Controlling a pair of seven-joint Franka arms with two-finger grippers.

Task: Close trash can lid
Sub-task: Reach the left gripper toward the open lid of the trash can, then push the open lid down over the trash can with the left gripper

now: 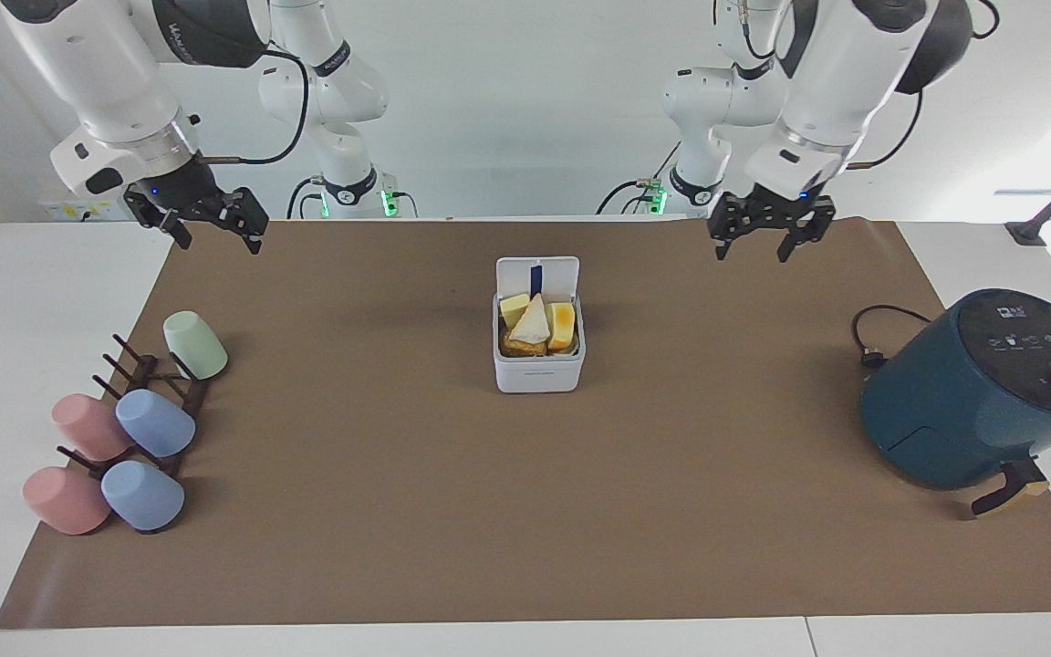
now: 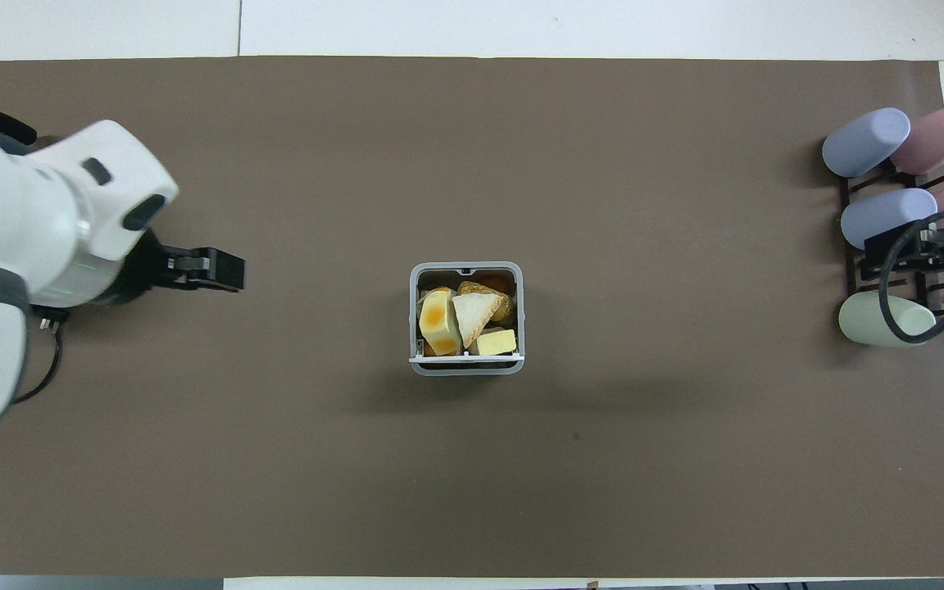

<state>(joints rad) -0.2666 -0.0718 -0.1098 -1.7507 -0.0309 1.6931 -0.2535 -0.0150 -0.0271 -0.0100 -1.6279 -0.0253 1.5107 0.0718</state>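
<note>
white trash can (image 1: 539, 363) stands with lid (image 1: 537, 274) up, no legible writing; both hands' fingers apart.

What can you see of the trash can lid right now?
The lid is a flat white square panel with rounded corners, plastic by its look, with a dark blue strip down the side that faces the camera across the table. It stands open and upright, hinged on the edge of the trash can nearest the robots, above the food scraps inside. From overhead it shows only as a thin white edge. Neither claw touches it.
</note>
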